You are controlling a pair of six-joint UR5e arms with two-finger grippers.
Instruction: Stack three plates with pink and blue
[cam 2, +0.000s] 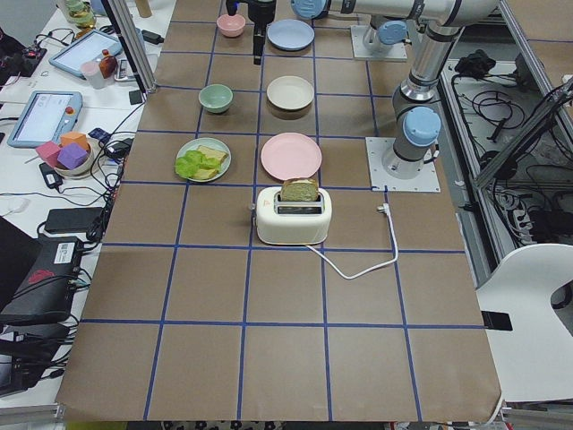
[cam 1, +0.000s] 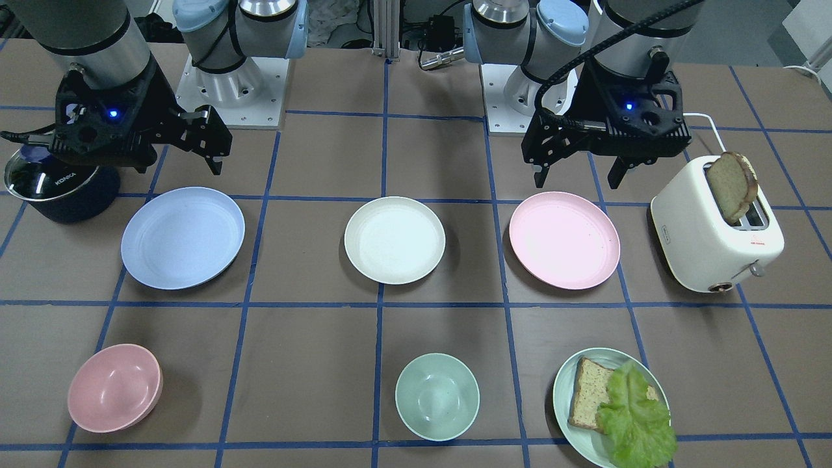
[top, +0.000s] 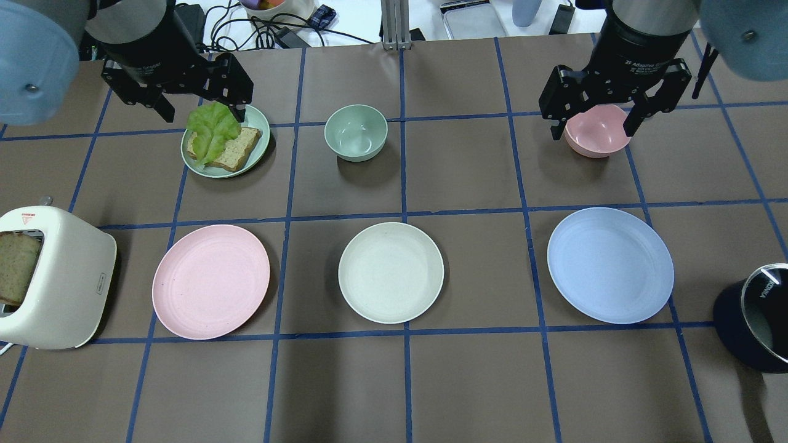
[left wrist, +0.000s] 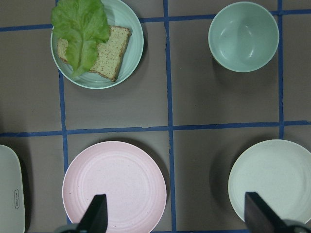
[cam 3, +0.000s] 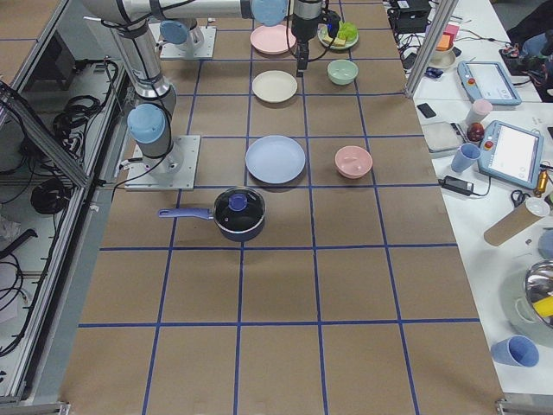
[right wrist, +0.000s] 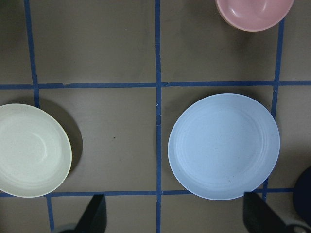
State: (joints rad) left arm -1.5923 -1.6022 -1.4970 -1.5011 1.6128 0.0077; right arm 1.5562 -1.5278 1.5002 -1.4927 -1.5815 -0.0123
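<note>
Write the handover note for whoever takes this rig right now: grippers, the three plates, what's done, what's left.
Left gripper: open, empty, raised near the pink plate.
Right gripper: open, empty, raised near the blue plate.
Plates: the pink plate, the cream plate and the blue plate lie flat in a row on the table, apart from each other.
Done: nothing stacked.
Left: all of it; bring the three plates into one pile.
</note>
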